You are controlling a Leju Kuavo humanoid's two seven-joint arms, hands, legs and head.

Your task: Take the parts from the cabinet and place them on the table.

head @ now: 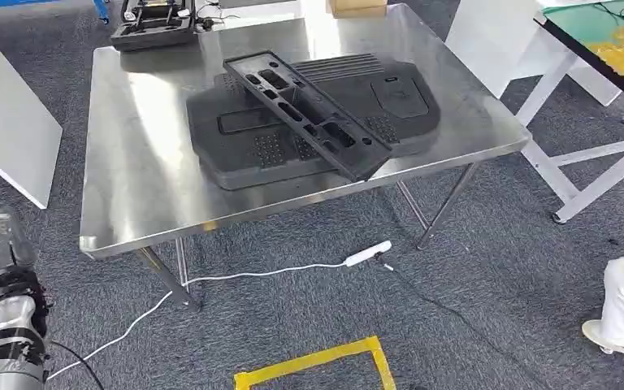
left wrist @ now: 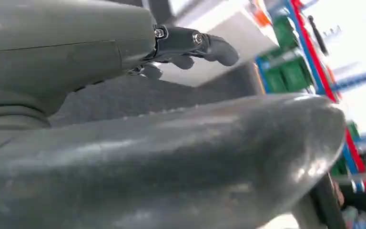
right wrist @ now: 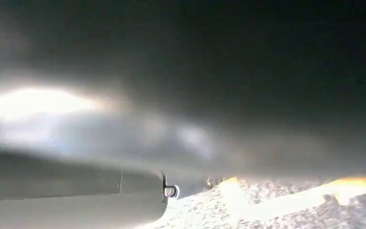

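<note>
Resting Parts on the Steel Table

Hanging low beside the table's left corner, the robot's left arm (head: 4, 325) shows at the picture's edge. In the wrist view the left hand (left wrist: 124, 109) holds nothing; its dark fingers (left wrist: 209, 45) curl slightly. On the steel table (head: 130, 179) lies a large black moulded part (head: 252, 146), with a long slotted black part (head: 309, 114) resting diagonally across it. A white cable (head: 276, 270) trails over the grey carpet below. The right hand (right wrist: 76, 200) is blurred; I cannot tell its fingers' state.
</note>
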